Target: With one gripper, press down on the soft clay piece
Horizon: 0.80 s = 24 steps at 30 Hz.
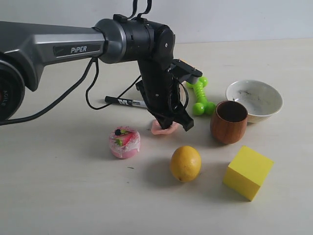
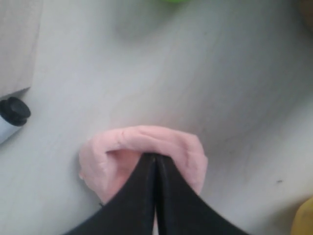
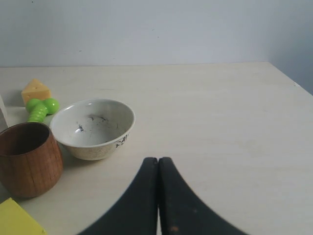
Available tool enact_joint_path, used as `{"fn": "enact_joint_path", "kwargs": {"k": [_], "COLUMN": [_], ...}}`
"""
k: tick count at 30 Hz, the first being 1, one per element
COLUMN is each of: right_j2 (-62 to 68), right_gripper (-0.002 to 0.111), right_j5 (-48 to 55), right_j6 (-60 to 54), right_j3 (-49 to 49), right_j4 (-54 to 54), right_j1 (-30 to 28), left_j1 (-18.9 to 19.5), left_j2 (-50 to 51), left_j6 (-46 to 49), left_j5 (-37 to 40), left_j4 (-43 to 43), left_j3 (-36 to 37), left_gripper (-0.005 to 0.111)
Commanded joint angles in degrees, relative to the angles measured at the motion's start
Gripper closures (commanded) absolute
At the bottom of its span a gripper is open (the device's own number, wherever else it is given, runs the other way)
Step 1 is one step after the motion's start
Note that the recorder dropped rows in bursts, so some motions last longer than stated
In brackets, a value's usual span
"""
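Observation:
The soft clay piece (image 1: 163,129) is a salmon-pink lump on the table between the cake toy and the wooden cup. My left gripper (image 1: 169,125) points down onto it, fingers shut together, tips sunk into a dent in its top. In the left wrist view the clay (image 2: 186,149) bulges up around the closed tips of the left gripper (image 2: 156,156). My right gripper (image 3: 158,159) is shut with nothing in it, hovering over bare table near the bowl; it does not show in the exterior view.
Around the clay lie a pink-and-white cake toy (image 1: 124,142), a lemon (image 1: 185,163), a yellow cube (image 1: 248,172), a wooden cup (image 1: 229,121), a white bowl (image 1: 266,99), a green dumbbell toy (image 1: 200,96) and a black marker (image 1: 124,102). A cheese wedge (image 3: 35,90) sits farther back.

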Motion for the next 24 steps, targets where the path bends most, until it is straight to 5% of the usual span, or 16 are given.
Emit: {"fn": "enact_joint_path", "kwargs": {"k": [1, 24], "right_j2": [-0.4, -0.4], "right_gripper": [0.108, 0.108], "right_j5": [-0.4, -0.4], "right_j6": [-0.3, -0.3], "right_j3": [0.3, 0.3], "right_j4": [0.0, 0.0], "right_j1": [0.0, 0.0], "left_j1": [0.1, 0.1], "left_j2": [-0.8, -1.3], "left_j6": [0.3, 0.5], "left_j5": [-0.4, -0.8], "left_j4": [0.2, -1.8], "left_j3": [0.1, 0.1], "left_gripper": [0.107, 0.107]}}
